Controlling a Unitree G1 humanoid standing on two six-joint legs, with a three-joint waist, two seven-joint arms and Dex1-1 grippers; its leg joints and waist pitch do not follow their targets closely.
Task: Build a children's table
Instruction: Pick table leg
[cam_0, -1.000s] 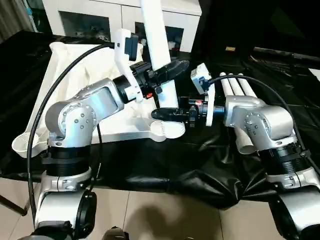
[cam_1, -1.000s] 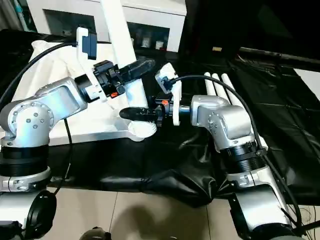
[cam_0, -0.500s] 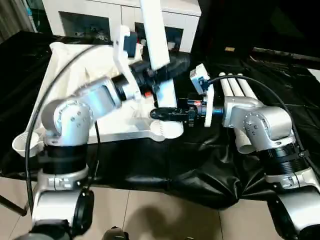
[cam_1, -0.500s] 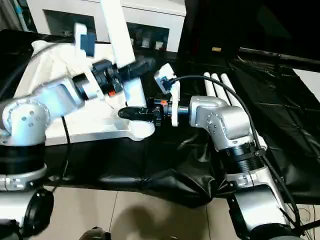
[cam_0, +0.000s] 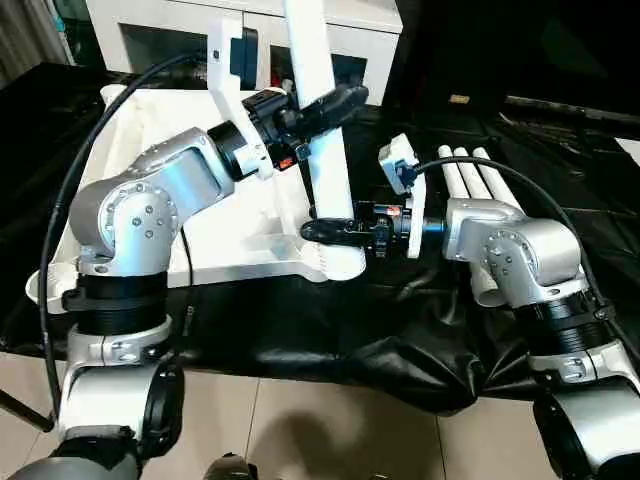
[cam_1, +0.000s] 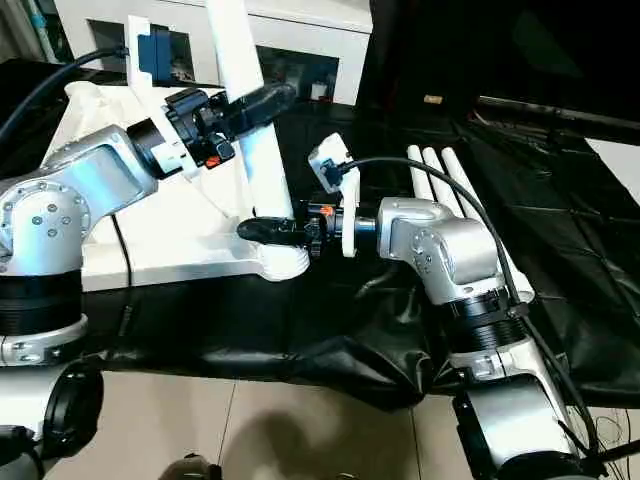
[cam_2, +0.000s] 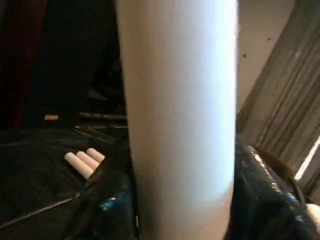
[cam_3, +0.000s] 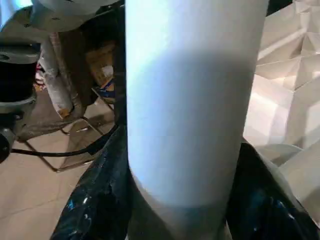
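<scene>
Clearly my left gripper (cam_0: 322, 108) clasps the upright leg (cam_0: 318, 120) high, my right gripper (cam_0: 335, 229) low above its socket (cam_0: 340, 262); hollow, stiff, slick plastic.

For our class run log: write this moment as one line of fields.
stage: fitting leg into tabletop corner socket | left end effector: gripping leg high | right end effector: gripping leg low | spare legs: lying on cloth

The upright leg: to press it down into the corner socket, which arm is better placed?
Probably the left. The left gripper holds the leg high on its shaft, so it can push along it. The right gripper clamps the base just above the socket, better for steadying.
</scene>
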